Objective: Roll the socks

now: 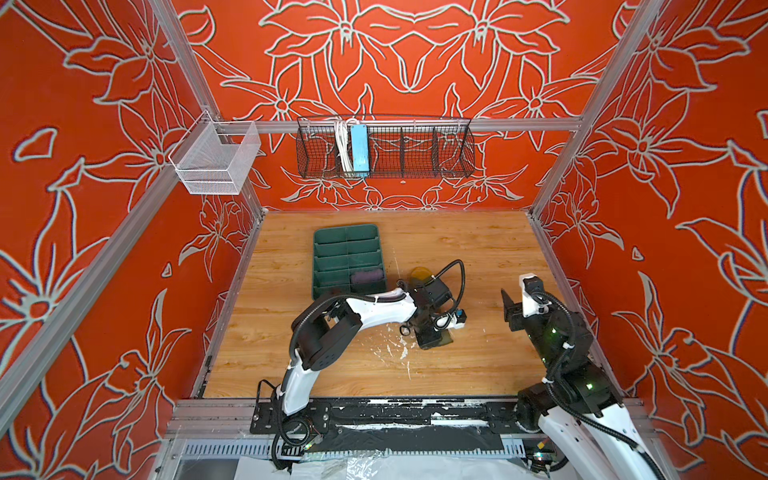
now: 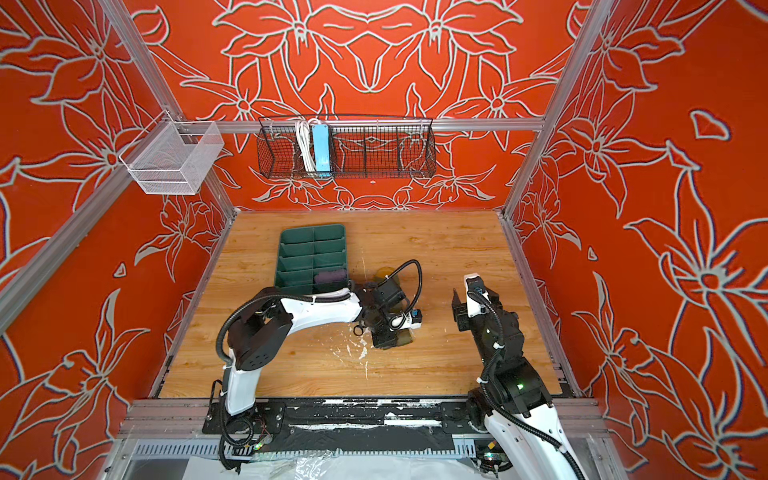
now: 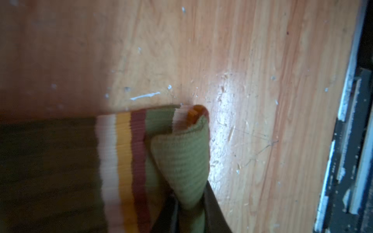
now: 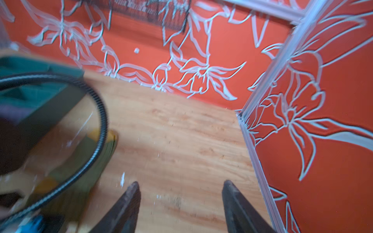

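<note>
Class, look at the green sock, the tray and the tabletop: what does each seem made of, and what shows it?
The green sock: ribbed knit fabric, matte, soft folds. The tray: likely moulded plastic, smooth, slight sheen. The tabletop: wood-grain surface, glossy; perhaps laminate.

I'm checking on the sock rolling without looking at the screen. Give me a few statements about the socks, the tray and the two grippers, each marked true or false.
1. The purple sock lies in a compartment of the green tray. True.
2. The right gripper holds the olive sock. False: it is open, holds nothing and is clear of the sock.
3. The left gripper pinches a fold of the olive sock. True.
4. The olive sock lies in the tray. False: it lies on the wooden table, beside the tray.
</note>
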Tool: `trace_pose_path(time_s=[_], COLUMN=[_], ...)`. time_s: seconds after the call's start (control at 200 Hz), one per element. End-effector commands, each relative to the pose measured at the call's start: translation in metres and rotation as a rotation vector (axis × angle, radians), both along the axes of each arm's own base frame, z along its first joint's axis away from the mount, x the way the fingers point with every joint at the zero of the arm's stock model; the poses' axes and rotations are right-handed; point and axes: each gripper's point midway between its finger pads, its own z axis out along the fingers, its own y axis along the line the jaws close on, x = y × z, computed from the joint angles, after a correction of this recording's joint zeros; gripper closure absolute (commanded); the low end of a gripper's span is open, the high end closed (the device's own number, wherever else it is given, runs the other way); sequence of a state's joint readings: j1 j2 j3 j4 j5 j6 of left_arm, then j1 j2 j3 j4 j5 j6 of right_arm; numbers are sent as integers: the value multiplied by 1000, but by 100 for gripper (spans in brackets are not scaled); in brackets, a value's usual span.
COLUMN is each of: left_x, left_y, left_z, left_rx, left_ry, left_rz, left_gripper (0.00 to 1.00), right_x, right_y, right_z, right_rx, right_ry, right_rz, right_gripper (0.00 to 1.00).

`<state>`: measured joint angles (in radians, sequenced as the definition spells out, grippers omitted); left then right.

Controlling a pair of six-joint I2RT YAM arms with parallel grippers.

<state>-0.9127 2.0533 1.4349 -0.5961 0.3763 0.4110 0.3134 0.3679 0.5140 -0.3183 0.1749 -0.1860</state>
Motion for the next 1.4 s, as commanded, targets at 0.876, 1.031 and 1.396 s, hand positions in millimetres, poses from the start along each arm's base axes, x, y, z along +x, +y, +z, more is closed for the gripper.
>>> trace_pose_path(time_s=[0.876, 1.031, 1.396], left_x=[-34, -33, -32], left_y=[6, 5, 6], left_z=[-49, -49, -51], left_rx=[45, 37, 50], left_ry=[367, 365, 362], left_rz=[-5, -5, -9], left_gripper=[71, 71, 71], right_x=[-60, -67, -72], right_y=[122, 122, 135], right_z=[-117, -145, -185], right_rx=[-988, -1012, -1025], right_ry=[86, 188, 327], right_rz=[1037, 1111, 1225], right_gripper=[31, 31, 31])
